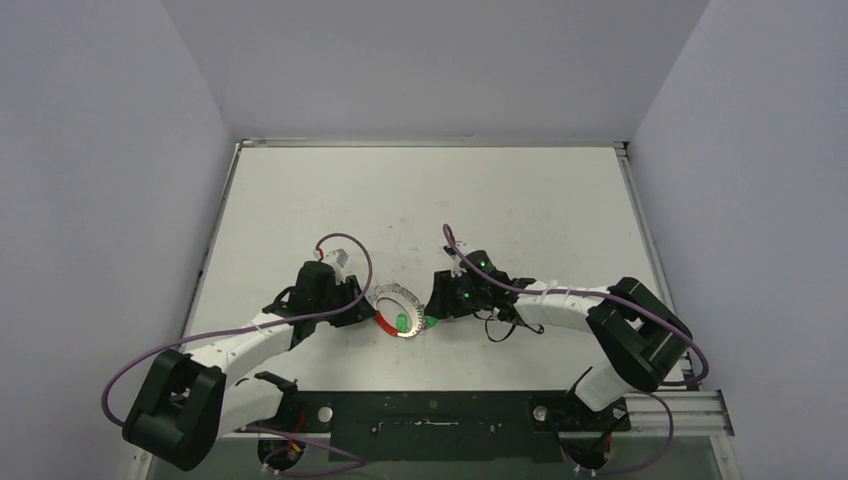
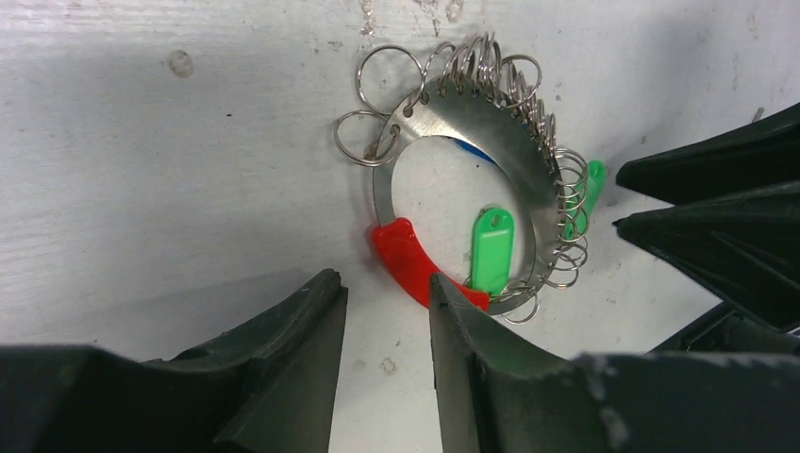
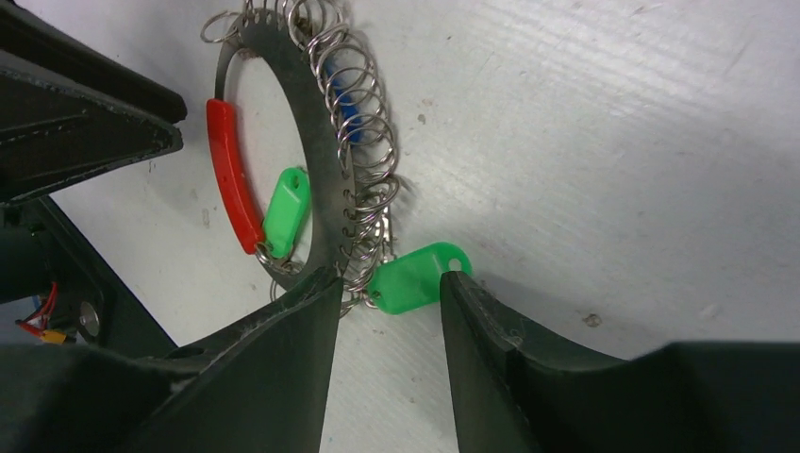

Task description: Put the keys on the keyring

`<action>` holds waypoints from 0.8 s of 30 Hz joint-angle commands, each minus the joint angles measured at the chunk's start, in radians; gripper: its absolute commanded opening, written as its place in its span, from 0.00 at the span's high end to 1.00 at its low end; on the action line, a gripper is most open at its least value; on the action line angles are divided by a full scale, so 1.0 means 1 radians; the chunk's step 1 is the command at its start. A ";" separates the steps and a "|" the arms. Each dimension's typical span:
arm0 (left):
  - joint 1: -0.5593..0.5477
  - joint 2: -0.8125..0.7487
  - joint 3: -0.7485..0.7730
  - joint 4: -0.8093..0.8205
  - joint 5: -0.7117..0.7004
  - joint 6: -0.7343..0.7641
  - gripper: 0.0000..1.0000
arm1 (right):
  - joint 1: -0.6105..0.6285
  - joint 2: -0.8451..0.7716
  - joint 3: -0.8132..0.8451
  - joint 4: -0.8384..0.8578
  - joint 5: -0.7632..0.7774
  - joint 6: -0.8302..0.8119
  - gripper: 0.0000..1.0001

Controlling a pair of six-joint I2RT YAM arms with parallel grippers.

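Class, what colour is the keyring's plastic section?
Red. The keyring shows its plastic section best in the right wrist view.

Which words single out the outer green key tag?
On the white table, between the arms, lies a silvery metal keyring with a red section. The green plastic key tag sits outside the loop, at the right gripper jaws; its green twin lies inside.

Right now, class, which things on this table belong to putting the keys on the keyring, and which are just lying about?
For the job: keyring, green keys, blue key.
Lying about: nothing.
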 commanded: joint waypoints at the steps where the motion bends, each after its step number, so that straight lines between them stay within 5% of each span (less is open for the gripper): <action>1: 0.008 0.032 0.004 0.177 0.059 -0.044 0.68 | 0.041 0.017 -0.021 0.116 -0.062 0.012 0.59; 10: 0.018 0.282 0.143 0.243 0.108 0.059 0.86 | 0.165 0.044 -0.082 0.183 -0.051 0.087 0.85; 13: 0.029 0.347 0.203 0.225 0.133 0.114 0.86 | 0.176 -0.006 -0.120 0.213 -0.063 0.137 0.85; 16: 0.037 0.373 0.248 0.187 0.152 0.164 0.84 | 0.176 -0.081 -0.139 0.207 -0.070 0.157 0.70; 20: 0.042 0.341 0.267 0.138 0.140 0.202 0.67 | 0.172 -0.204 -0.089 0.029 0.013 0.074 0.43; 24: 0.045 0.249 0.252 0.090 0.112 0.210 0.59 | 0.166 -0.301 -0.058 -0.123 0.103 -0.031 0.31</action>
